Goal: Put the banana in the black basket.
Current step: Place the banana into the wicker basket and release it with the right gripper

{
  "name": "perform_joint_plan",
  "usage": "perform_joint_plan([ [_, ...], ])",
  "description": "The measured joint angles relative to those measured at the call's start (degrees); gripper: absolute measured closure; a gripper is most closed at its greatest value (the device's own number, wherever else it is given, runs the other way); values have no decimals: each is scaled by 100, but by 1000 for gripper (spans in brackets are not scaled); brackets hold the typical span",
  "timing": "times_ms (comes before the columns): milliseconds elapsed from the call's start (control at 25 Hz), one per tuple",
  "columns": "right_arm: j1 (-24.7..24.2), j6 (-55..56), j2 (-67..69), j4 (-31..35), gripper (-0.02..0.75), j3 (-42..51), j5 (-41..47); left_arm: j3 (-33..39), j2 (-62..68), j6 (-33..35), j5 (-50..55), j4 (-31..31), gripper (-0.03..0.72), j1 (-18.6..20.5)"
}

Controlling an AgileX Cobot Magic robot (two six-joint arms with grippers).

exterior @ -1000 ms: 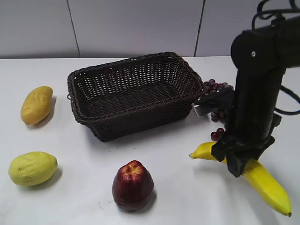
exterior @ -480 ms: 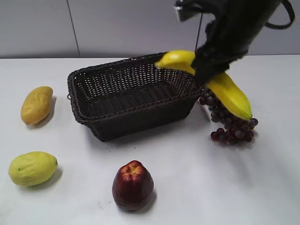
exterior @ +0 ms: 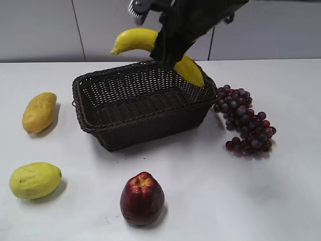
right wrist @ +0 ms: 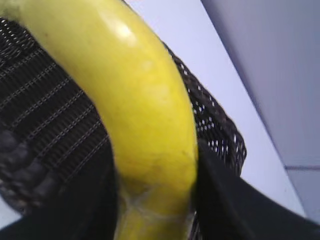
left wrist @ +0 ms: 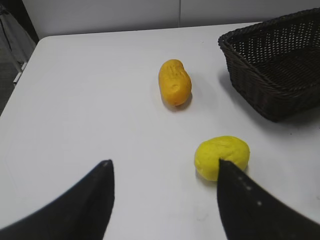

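Observation:
My right gripper (exterior: 169, 50) is shut on the banana (exterior: 135, 39), a long glossy yellow fruit, and holds it in the air above the far rim of the black basket (exterior: 118, 135). In the right wrist view the banana (right wrist: 135, 95) fills the space between the jaws (right wrist: 155, 190), with the basket's weave (right wrist: 45, 115) below it. The basket holds nothing. My left gripper (left wrist: 162, 170) is open and empty above the table; the basket's corner (left wrist: 270, 100) shows at the right of that view.
A yellow-orange mango-like fruit (exterior: 39, 112) and a yellow-green lemon-like fruit (exterior: 34, 179) lie left of the basket. A dark red fruit (exterior: 142, 198) stands in front of it. A bunch of dark grapes (exterior: 246, 118) lies to its right.
My right gripper lifted the banana from the table at the front right, carried it up and leftward past the grapes, and now holds it over the basket's far rim.

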Motion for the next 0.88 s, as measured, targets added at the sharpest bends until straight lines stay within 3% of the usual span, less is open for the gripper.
perform_joint_plan([
  [200,88,-742,736,12,392,-4,-956,0,0,0,0,0,207,0],
  [440,103,-826,1321,12,391,-4,-1202,0,0,0,0,0,207,0],
  [520,114,-837,1415,80,348,-4,-1215,0,0,0,0,0,207,0],
  [680,126,-837,1444,312,129,-4,-1305,0,0,0,0,0,207,0],
  [880,126,-593,1357,610,91,-4,-1188,0,0,0,0,0,207,0],
])
